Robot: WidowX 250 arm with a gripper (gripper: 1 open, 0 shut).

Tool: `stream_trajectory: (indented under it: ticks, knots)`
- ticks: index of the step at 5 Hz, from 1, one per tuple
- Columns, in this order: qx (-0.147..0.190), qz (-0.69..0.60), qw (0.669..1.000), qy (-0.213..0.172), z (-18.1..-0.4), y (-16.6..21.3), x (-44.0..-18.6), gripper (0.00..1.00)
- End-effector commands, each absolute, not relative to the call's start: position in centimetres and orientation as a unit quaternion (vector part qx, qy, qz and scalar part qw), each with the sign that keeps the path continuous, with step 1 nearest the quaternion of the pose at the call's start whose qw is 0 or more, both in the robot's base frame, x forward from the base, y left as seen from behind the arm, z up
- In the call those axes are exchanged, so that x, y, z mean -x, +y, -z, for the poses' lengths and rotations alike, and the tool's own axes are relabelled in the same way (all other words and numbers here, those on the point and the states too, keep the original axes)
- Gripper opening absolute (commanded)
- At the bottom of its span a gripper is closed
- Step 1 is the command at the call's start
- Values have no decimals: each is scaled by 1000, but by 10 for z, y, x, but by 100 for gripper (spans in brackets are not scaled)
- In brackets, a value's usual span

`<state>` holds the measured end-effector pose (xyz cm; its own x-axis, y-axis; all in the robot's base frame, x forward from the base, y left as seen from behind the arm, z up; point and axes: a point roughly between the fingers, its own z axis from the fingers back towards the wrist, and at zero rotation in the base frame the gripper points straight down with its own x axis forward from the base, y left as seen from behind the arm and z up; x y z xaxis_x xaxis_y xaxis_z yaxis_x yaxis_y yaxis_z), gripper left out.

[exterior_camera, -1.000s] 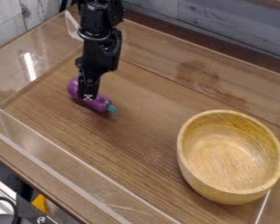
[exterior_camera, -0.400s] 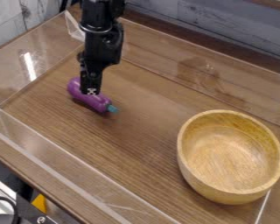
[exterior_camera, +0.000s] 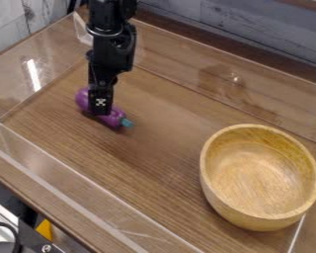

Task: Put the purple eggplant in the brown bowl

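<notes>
Purple eggplant [exterior_camera: 106, 111] lies on the wooden table [exterior_camera: 188, 89], left of centre, well apart from the brown bowl [exterior_camera: 261, 176] at near right. Gripper [exterior_camera: 100, 107] points straight down right over it, fingers spread around the body; whether they touch it is unclear from this angle, so no firm grip can be called. Eggplant looks light, rigid, glossy plastic, likely slippery; it may squirt out or roll if pinched off-centre. Best hold: across the thick middle, clear of the teal stem cap at its right end. Table is flat wood grain with glare, edged by clear acrylic walls. Bowl is empty, wide and fairly deep.
</notes>
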<state>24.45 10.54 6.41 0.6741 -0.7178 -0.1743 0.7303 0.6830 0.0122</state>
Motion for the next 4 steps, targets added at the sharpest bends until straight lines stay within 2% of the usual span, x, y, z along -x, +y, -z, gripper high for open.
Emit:
stream_trajectory:
  ticks: [1, 3, 4]
  knots:
    - [-55, 390, 917, 59, -70, 110, -248, 100]
    - [-52, 389, 918, 60, -59, 111, -249, 100]
    - [-50, 387, 919, 60, -54, 111, -250, 0]
